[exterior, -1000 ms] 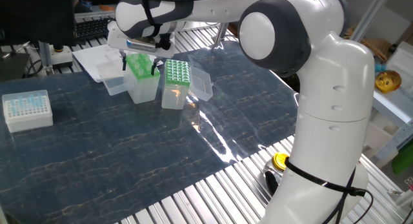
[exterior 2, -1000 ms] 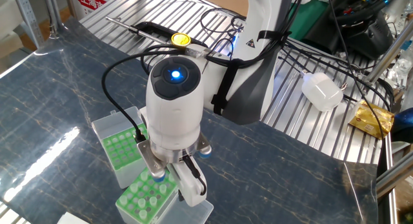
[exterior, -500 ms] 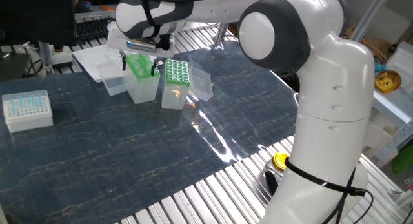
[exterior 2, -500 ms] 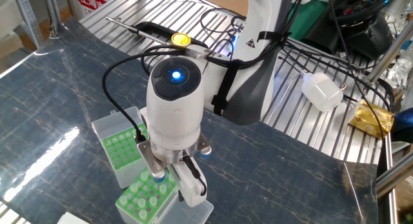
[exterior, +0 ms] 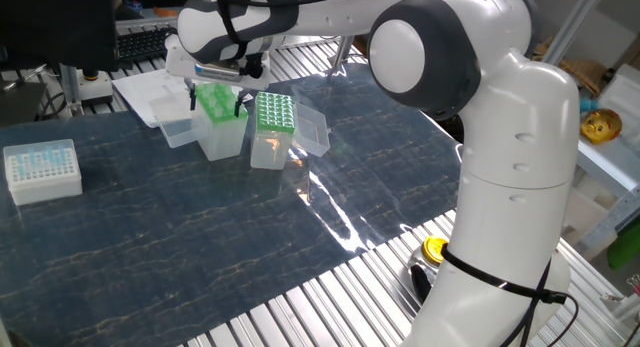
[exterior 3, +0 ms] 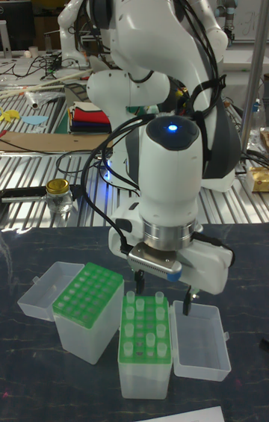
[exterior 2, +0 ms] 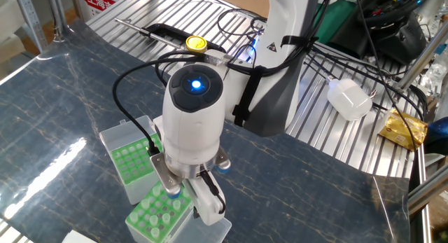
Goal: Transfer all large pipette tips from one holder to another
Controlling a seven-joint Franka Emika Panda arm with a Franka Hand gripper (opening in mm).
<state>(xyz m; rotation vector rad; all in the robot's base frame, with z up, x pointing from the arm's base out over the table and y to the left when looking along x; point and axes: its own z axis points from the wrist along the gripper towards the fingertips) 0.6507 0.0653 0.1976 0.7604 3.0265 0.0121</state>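
Two green racks sit side by side on the table [exterior: 200, 237], each in a clear box with its lid hinged open. The large pipette tips [exterior 3: 146, 329] stand scattered across the rack [exterior 3: 144, 332] directly below the arm; the neighbouring rack [exterior 3: 90, 293] looks mostly empty from where I stand. The gripper [exterior 3: 158, 293] hangs just above the tip-filled rack, its fingers [exterior 3: 139, 281] pointing down and set wide apart. They have hold of nothing at all. A white box [exterior: 42, 170] of small blue tips sits well apart.

These tips look featherlight, thin-walled and slick, so I would judge they slip or tilt easily. The wide collar standing proud of the rack seems the sensible place to pinch, lifting straight up.
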